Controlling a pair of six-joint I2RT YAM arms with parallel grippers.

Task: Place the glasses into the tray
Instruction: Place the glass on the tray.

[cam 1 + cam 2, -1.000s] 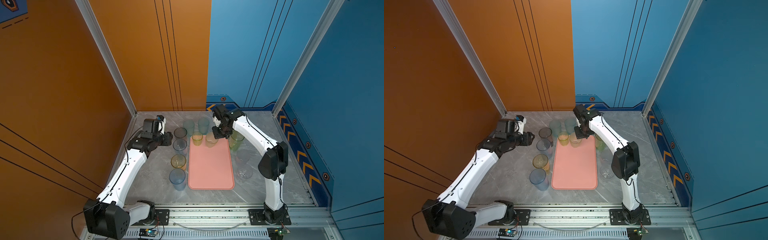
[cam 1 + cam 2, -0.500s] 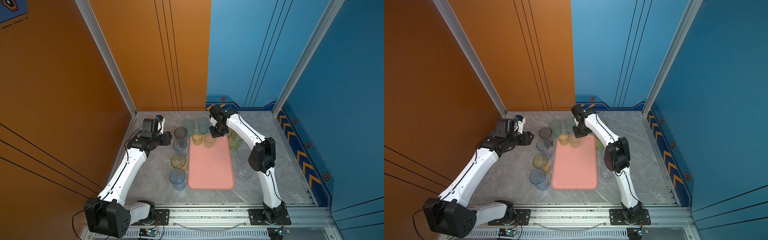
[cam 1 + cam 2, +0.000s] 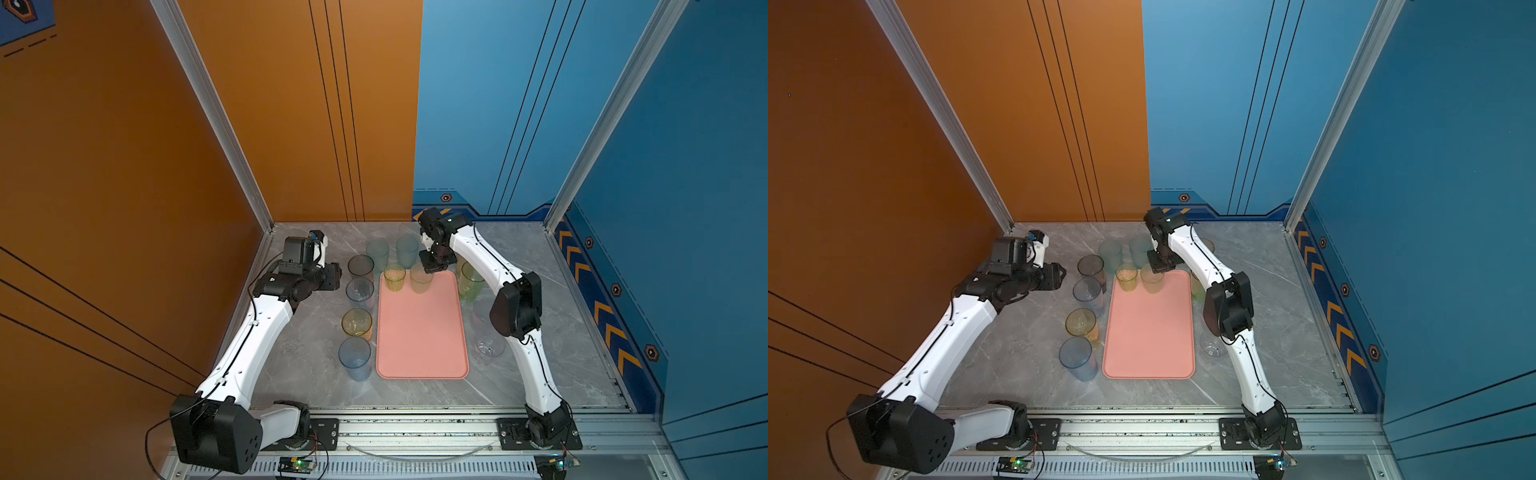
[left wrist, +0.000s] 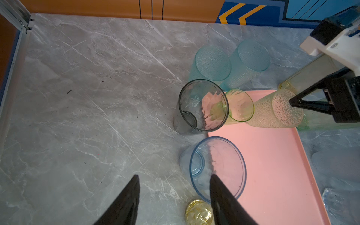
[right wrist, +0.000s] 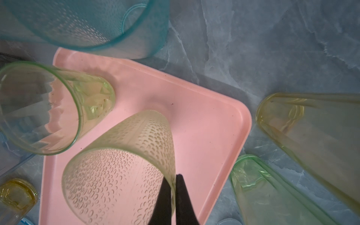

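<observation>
The salmon-pink tray [image 3: 422, 332] lies mid-table. At its far end stand a short yellow-green glass [image 3: 394, 277] and a dimpled pale-yellow tumbler [image 3: 420, 280]. My right gripper [image 3: 428, 268] is shut on that tumbler's rim wall, one finger inside and one outside, as the right wrist view shows [image 5: 172, 178]. The tumbler [image 5: 120, 165] is upright over the tray [image 5: 194, 109]. My left gripper [image 3: 338, 276] hangs open and holds nothing, left of a grey glass [image 3: 360, 266]. In the left wrist view the left gripper [image 4: 174, 176] is beside a pale-blue glass [image 4: 216, 167].
Amber [image 3: 356, 323] and blue [image 3: 354, 357] glasses stand along the tray's left side. Two teal ones [image 3: 377, 251] [image 3: 406, 249] stand behind it. A tall green glass [image 3: 471, 282] and a clear one [image 3: 488, 349] stand right, partly behind the right arm. Walls enclose three sides.
The right arm's elbow has swung inward to the left, and its gripper has shifted slightly left with the dimpled tumbler. The left arm has not moved.
</observation>
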